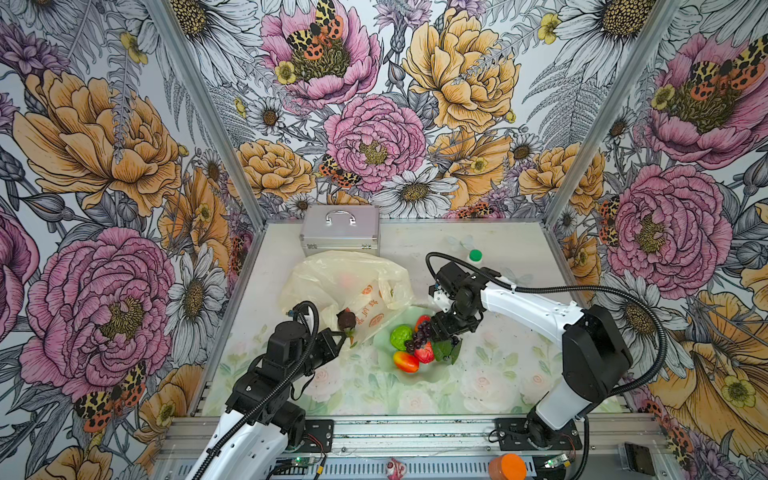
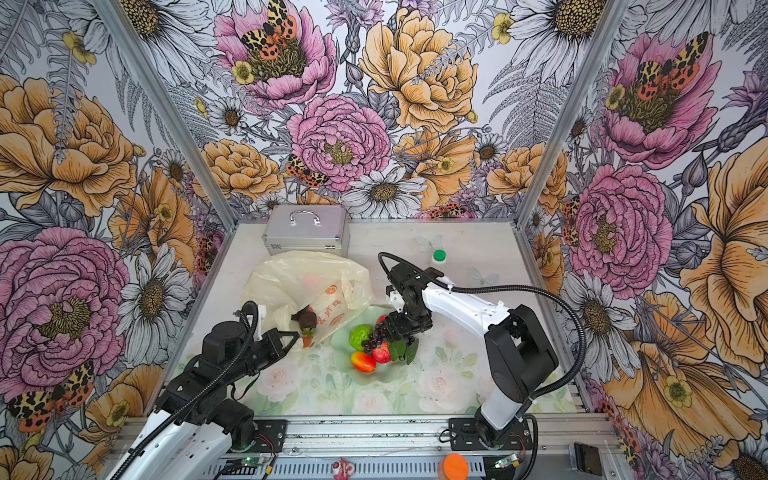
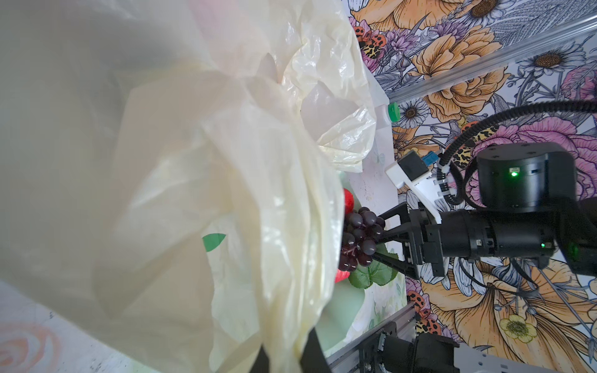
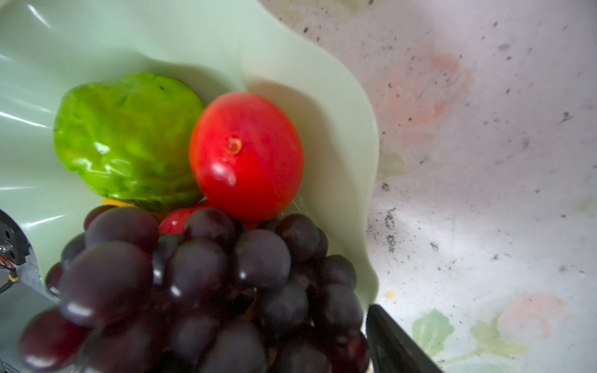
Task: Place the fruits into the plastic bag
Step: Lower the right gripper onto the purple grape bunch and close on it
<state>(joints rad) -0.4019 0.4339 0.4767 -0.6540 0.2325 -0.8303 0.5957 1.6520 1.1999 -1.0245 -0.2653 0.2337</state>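
Note:
The plastic bag (image 1: pixel 345 282) lies crumpled at the back left, and a reddish fruit shows faintly through it. My left gripper (image 1: pixel 343 333) is shut on the bag's near edge; the film is pinched between its jaws (image 3: pixel 284 352). A dark mangosteen (image 1: pixel 346 320) sits at the bag's mouth. The purple grape bunch (image 1: pixel 419 336) lies over the pale green dish (image 1: pixel 415 380), with my right gripper (image 1: pixel 427 332) closing on it, one finger (image 3: pixel 392 213) on each side. In the dish lie a lime-green ball (image 4: pixel 129 135), a red mango (image 4: pixel 247 155), a strawberry (image 1: pixel 424 352) and a red-yellow mango (image 1: pixel 406 361).
A silver metal case (image 1: pixel 340 228) stands against the back wall behind the bag. A green-capped bottle (image 1: pixel 475 255) is at the back right, beyond my right wrist. An orange lid (image 1: pixel 507 467) and a small pink object (image 1: pixel 395 467) sit on the front rail.

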